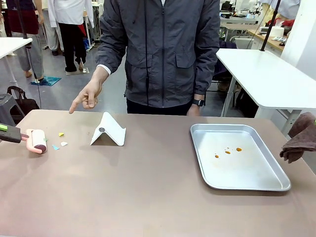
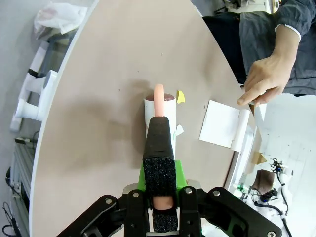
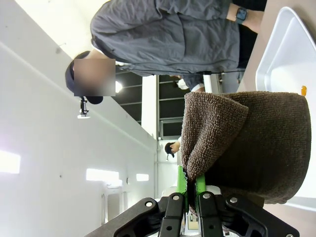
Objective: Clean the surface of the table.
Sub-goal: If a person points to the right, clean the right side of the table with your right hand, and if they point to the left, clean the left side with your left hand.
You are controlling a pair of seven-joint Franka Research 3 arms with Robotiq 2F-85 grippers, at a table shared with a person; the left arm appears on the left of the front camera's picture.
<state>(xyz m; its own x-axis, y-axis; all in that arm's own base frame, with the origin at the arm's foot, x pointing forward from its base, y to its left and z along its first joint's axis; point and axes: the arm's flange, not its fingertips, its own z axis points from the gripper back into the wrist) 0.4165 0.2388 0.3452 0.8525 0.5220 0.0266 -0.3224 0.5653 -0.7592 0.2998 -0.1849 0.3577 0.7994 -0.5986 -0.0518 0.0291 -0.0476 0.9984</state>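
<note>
Table (image 1: 148, 192) lies under the tray (image 1: 276, 183), scraps (image 1: 62, 140) well left of it. Your left gripper (image 2: 159, 182) clamps the roller (image 1: 36, 140) farther left, your right gripper (image 3: 190, 190) a cloth (image 1: 300, 140). Roll too fast and you may flick scraps off.

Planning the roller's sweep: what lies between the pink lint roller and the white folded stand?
Three small scraps, yellow, pale blue and white, on otherwise bare table, seen in the front view.
</note>
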